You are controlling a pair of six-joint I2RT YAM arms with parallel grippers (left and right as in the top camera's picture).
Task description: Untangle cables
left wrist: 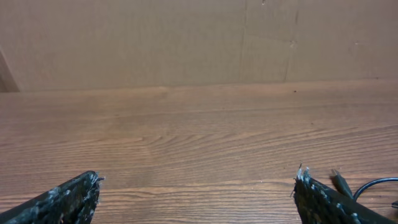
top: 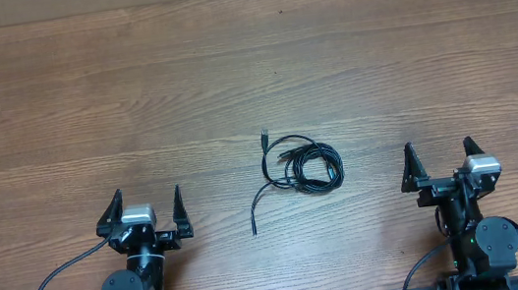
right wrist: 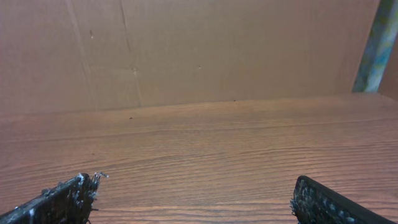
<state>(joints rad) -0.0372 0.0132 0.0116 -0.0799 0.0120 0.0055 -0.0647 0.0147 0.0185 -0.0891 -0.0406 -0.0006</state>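
Observation:
The cables [top: 305,166] lie as one small tangled black bundle on the wooden table [top: 230,69], near its middle, with a plug end pointing up-left and a loose strand trailing down-left. My left gripper [top: 144,209] stands open at the near left, well apart from the bundle. My right gripper [top: 437,162] stands open at the near right, also apart from it. In the left wrist view the open fingers [left wrist: 323,199] frame bare wood, and a bit of the cables [left wrist: 367,185] shows at the far right. The right wrist view shows only wood between my open fingertips [right wrist: 317,202].
A brown cardboard wall [left wrist: 199,37] rises behind the table's far edge. Thick black arm wiring [top: 53,284] loops at the left base.

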